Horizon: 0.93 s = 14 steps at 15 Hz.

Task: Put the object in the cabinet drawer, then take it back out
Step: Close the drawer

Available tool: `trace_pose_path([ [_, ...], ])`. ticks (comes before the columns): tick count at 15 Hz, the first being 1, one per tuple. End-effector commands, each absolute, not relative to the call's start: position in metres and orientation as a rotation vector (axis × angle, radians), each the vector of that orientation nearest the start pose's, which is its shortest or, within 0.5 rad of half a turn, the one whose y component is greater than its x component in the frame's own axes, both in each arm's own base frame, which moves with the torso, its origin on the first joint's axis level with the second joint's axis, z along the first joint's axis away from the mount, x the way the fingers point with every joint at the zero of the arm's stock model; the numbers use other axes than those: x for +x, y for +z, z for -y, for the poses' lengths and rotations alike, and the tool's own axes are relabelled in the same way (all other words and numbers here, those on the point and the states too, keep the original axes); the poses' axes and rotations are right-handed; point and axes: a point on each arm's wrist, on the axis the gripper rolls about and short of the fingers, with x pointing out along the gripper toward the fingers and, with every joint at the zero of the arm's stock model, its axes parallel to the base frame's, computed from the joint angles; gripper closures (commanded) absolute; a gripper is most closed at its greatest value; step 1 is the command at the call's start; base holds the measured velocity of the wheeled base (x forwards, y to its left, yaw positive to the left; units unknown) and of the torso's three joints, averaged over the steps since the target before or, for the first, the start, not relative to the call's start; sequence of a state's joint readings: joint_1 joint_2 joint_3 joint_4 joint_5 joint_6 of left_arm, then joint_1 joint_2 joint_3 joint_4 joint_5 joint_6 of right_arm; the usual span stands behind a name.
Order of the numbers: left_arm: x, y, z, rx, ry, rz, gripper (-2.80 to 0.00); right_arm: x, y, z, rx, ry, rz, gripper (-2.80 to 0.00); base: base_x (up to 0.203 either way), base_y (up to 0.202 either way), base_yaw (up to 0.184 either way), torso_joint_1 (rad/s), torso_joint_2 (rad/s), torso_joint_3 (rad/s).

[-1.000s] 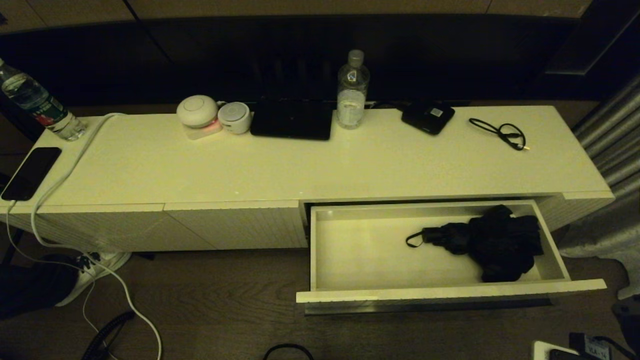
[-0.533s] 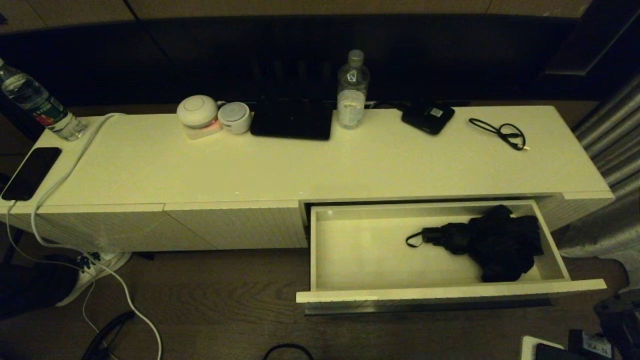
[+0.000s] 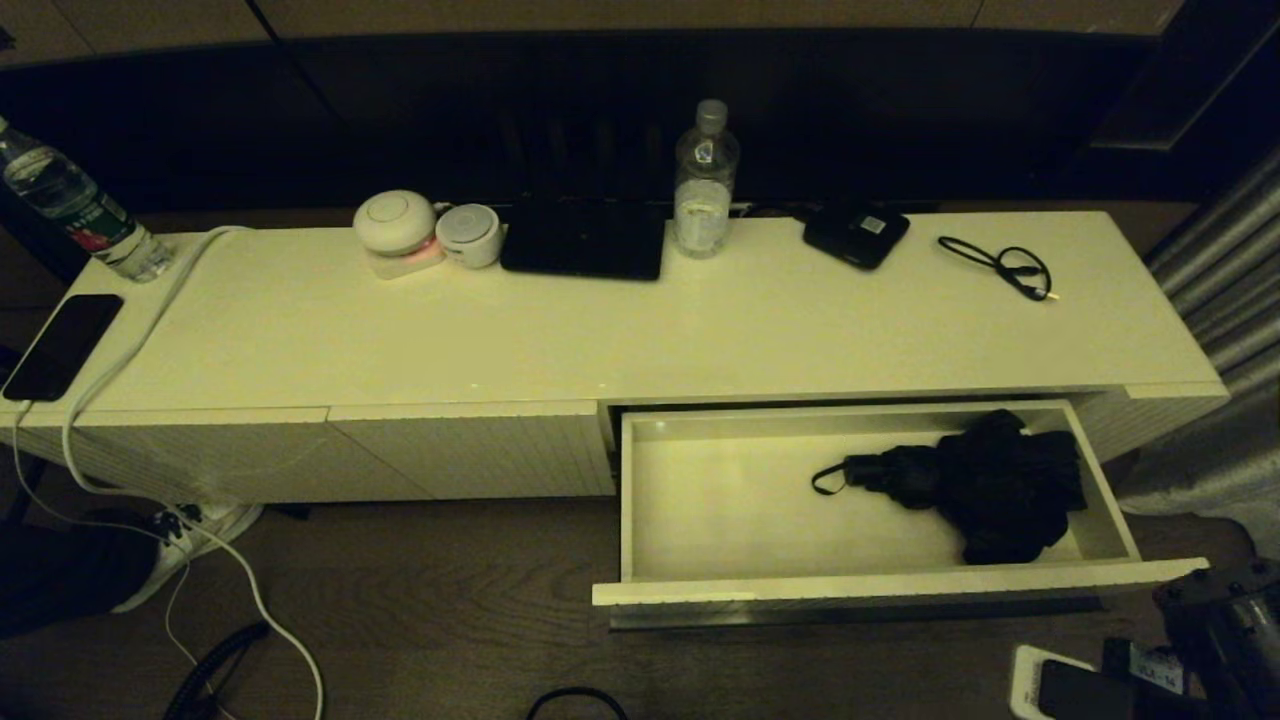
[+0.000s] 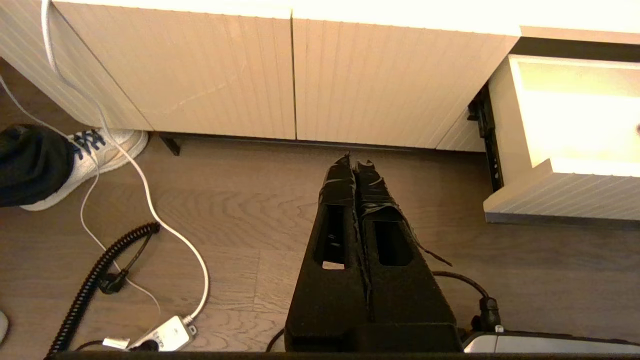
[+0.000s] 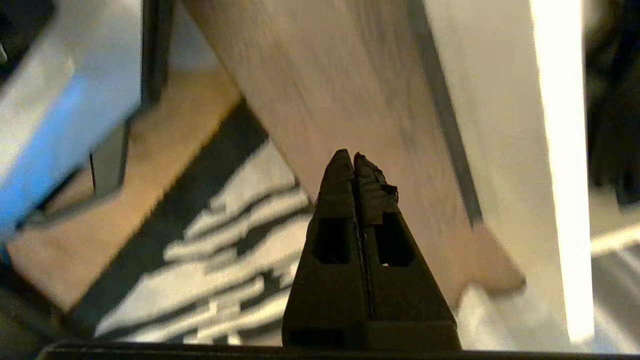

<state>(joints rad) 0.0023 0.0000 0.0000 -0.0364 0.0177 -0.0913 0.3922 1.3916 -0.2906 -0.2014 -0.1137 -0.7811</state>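
The cabinet drawer (image 3: pixel 880 585) stands pulled out at the right of the cream cabinet. The black folded umbrella (image 3: pixel 1000 485) lies bundled in its right half, with one thin strap reaching left. My right arm (image 3: pixel 1225 625) shows at the lower right, just outside the drawer's front right corner and below its rim. In the right wrist view the right gripper (image 5: pixel 352 155) is shut and empty above the floor, with the drawer front (image 5: pixel 555 150) beside it. My left gripper (image 4: pixel 356 161) is shut and empty, parked low over the floor left of the drawer (image 4: pixel 560 192).
On the cabinet top stand a water bottle (image 3: pixel 705 185), a flat black slab (image 3: pixel 585 240), a small black box (image 3: pixel 856 233), a looped cable (image 3: pixel 1005 265), two white round devices (image 3: pixel 395 222), a phone (image 3: pixel 60 345) and another bottle (image 3: pixel 75 210). A white cord (image 4: pixel 150 200) and a shoe (image 4: pixel 95 150) lie on the floor.
My right arm has risen into the head view at the lower right and moved left toward the drawer's front corner. The drawer, the umbrella and the left arm have not moved.
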Motion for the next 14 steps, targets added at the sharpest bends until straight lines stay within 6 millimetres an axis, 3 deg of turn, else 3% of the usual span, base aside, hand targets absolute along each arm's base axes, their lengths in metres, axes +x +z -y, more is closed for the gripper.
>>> trace_pose_path([
  [1,-0.023,0.079,0.0,-0.092,0.02,0.038,0.0,0.16,0.08,-0.066,-0.956,0.62,-0.739,0.0,0.0,0.0,0.0,0.0,0.0,0.0],
  [5,-0.023,0.079,0.0,-0.092,0.02,0.039,0.0,0.177,0.063,-0.074,-0.961,0.616,-0.727,0.0,0.0,0.0,0.0,0.0,0.0,0.0],
  [14,-0.023,0.079,0.0,-0.092,0.02,0.039,0.0,0.207,0.049,-0.084,-0.934,0.473,-0.619,0.0,0.0,0.0,0.0,0.0,0.0,0.0],
])
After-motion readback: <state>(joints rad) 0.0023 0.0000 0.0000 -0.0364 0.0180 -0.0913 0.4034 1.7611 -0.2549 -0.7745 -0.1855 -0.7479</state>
